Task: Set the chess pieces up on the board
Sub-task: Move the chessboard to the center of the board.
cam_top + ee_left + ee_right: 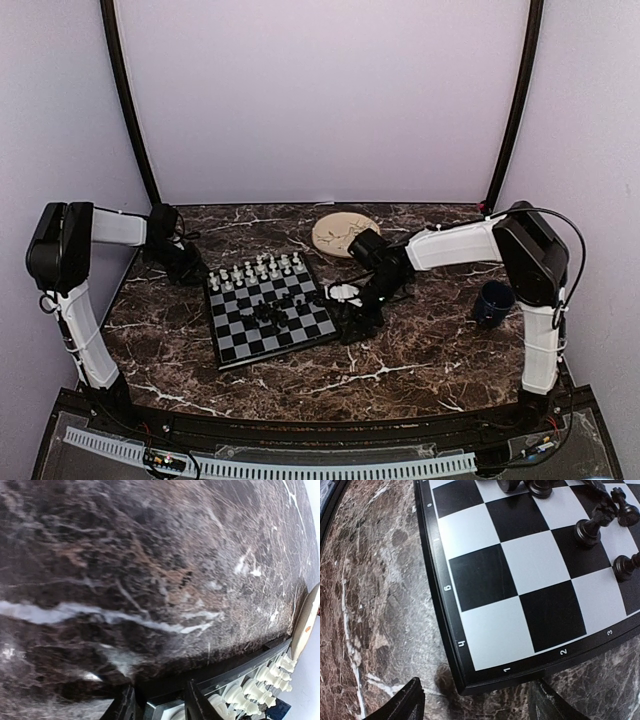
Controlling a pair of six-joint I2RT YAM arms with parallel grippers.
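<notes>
- board [240,338]: laid mid-desk [420,350], between the two arms.
- white pieces [255,272]: ranked in two rows along the board's far edge; this side is judged done.
- black pieces [272,315]: bunched on the middle squares; the near rows are seen bare, so this half is judged not yet set out.
- left pincer [188,268]: held at the board's far left corner, fingers spread, nothing pinched.
- right pincer [352,305]: held low at the board's right edge, spread wide, nothing pinched; the nearest black pieces are apart from it.
</notes>
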